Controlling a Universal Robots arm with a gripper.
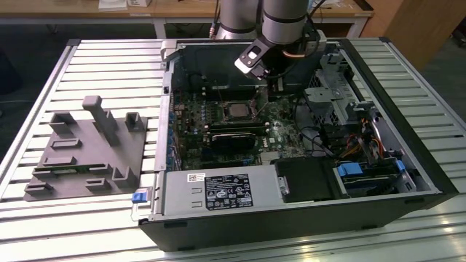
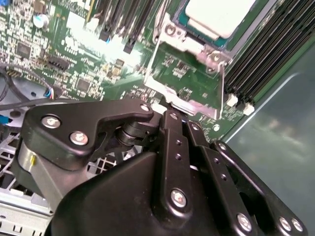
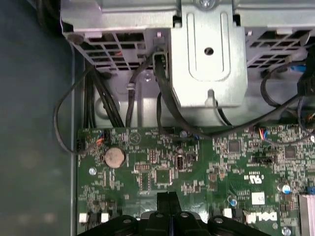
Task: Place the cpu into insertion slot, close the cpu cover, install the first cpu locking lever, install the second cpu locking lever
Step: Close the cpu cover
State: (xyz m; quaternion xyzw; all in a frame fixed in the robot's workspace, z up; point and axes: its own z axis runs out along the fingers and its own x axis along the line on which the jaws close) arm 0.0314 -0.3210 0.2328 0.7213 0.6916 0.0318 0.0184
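1. Second wrist view: the gripper [image 2: 170,112] has its black fingers pressed together right at the free edge of the cpu cover [image 2: 153,61]. As far as I can tell, that thin edge is pushed by the tips.
2. The cpu cover stands swung open and tilted up. Green circuit board shows through its large window, so the frame is not yet down over the chip.
3. Just beyond the cover, farther from the gripper, the cpu [image 2: 219,17] lies flat in the insertion slot [image 2: 192,43] with its pale metal top facing up. Placing looks done.
4. I judge that the push at the outer edge, far from the hinge, is chosen because it gives the most swing for folding the frame onto the slot.
5. Long black memory slots [image 2: 256,54] run beside the slot, off to one side of the gripper.
6. First wrist view: the two fingertips meet with only a hairline between them, low over the circuit board [image 3: 157,172]. A round coin battery [image 3: 114,157] and black cables [image 3: 162,98] lie farther out.
7. Exterior view: the arm reaches down into the open computer case [image 1: 291,229], which lies on the slatted table [image 1: 109,60]. A grey holder [image 1: 84,153] sits well apart from the gripper.
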